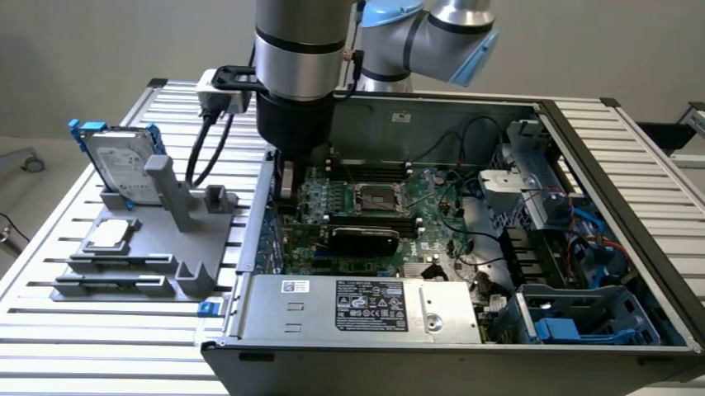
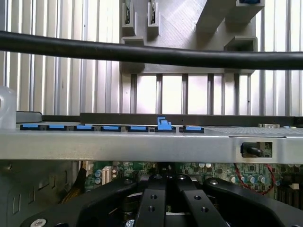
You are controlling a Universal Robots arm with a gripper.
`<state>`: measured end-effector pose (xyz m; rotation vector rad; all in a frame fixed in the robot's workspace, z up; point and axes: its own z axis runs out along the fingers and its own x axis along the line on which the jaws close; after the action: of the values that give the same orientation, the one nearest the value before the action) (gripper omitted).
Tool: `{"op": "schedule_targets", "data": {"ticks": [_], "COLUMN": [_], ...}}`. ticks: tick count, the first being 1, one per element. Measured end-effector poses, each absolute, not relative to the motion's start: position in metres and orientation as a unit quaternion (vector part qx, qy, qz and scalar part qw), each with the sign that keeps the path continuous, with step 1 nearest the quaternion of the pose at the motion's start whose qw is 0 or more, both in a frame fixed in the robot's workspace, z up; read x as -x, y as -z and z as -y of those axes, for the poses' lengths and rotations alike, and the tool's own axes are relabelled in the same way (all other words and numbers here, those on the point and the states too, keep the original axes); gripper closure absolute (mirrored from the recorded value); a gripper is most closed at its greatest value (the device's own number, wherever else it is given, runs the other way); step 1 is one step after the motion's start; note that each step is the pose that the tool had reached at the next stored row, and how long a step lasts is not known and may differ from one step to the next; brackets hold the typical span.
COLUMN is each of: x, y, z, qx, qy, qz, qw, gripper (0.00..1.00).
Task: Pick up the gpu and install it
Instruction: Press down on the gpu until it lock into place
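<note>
Pressed-together jaws of the gripper (image 2: 165,189) sit low inside the computer case (image 1: 617,165), close against its wall on the exterior view's left, above the motherboard (image 1: 375,206).

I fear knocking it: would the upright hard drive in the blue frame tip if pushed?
Hard drive stands tall on a narrow edge, so likely tippy, though the grey holder may steady it. Metal case suggests stiff, heavy.
</note>
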<state>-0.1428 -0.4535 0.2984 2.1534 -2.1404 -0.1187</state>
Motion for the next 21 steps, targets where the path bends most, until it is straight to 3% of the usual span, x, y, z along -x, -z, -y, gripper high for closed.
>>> {"op": "schedule_targets", "data": {"ticks": [21], "x": [0.1378], "y": [-0.3042], "z": [0.4536], "qx": [-0.707], "qy": [0.046], "qz": [0.703], "qw": [0.060], "gripper": [0.89]}}
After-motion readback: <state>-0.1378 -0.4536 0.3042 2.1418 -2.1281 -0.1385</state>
